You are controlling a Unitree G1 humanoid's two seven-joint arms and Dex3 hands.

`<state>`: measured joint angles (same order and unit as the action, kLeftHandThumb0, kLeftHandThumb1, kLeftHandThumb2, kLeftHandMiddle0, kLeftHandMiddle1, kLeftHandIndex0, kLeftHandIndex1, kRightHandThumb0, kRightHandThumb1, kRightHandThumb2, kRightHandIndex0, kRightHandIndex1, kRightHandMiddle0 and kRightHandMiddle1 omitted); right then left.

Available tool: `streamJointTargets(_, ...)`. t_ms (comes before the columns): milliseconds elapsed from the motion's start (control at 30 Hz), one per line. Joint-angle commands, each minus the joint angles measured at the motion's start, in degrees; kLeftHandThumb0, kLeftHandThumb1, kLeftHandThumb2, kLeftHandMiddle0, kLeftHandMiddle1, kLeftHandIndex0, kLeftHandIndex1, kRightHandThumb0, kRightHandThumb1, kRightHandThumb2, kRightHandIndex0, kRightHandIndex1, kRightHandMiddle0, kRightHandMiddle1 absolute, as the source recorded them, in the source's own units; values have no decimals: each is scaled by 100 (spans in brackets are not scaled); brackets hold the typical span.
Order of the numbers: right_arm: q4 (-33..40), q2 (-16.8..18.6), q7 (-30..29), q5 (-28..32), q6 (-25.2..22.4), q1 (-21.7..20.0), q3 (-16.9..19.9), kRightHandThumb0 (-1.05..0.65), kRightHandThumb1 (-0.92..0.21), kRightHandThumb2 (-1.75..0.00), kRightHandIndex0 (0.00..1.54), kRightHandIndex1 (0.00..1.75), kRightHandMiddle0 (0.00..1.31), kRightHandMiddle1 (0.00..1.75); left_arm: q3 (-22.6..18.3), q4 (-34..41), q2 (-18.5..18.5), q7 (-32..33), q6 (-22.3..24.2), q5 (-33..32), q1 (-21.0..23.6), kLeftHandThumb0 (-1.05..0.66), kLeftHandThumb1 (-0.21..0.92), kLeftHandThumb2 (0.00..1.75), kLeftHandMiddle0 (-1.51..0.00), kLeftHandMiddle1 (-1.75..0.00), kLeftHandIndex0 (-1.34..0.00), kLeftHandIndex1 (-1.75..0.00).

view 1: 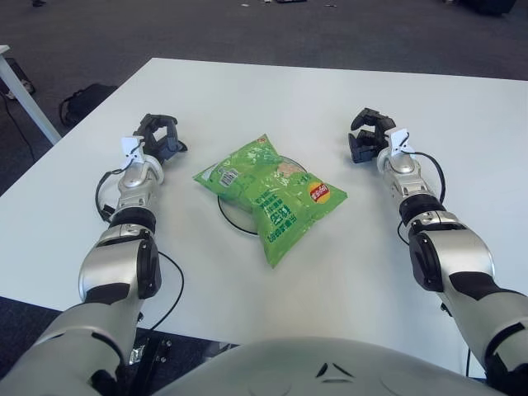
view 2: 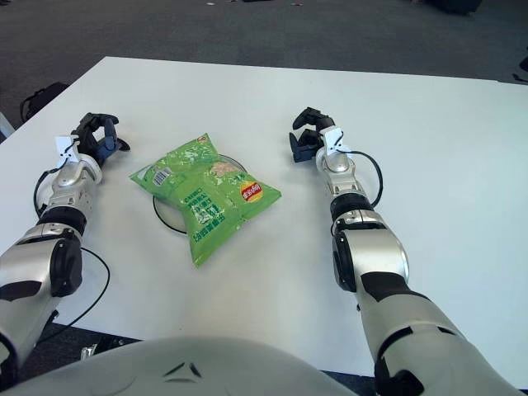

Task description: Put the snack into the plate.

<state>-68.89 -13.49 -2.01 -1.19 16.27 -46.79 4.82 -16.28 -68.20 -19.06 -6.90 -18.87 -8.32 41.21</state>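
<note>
A green snack bag [view 1: 271, 194] lies across a white plate [view 1: 227, 211] in the middle of the white table [view 1: 330, 99], covering most of the plate so only its dark rim shows at the left. My left hand [view 1: 158, 136] shows to the left of the bag, well apart from it, fingers loosely curled and holding nothing. Off to the bag's right is my right hand [view 1: 367, 134], also apart from it, its fingers curled and empty.
A cable [view 1: 173, 285] runs along my left forearm over the table's near left part. The table edge [view 1: 49, 148] falls away at the left, with a dark bag [view 1: 78, 101] on the floor beyond.
</note>
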Motion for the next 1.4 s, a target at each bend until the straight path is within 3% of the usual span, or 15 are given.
streamJointTargets(0,-330,56,-144,47,-350,221,123,-1,-9,-155,80,165,57,175,103,-375,199,-14,361,126,-126,-41,58,99,-82,-175,-42,-175)
streamJointTargets(433,-502,-16,-550,67,-437,27,437,-1,-5,-156,86,156,60,175,286,-584,332,112,469,304,75,-41,55,102,-86,-175,-43,-175)
streamJointTargets(733,-622,-149,-602,-16,-499,5,485,-1,-1,-159,91,154,62,175,440,-577,519,-97,245,414,49,-42,52,106,-87,-175,-45,-175)
streamJointTargets(1367,-743,-305,-402,-119,-699,-36,461,-1,-7,-159,84,166,56,175,292,-745,543,3,426,342,316,-42,52,106,-87,-175,-46,-175)
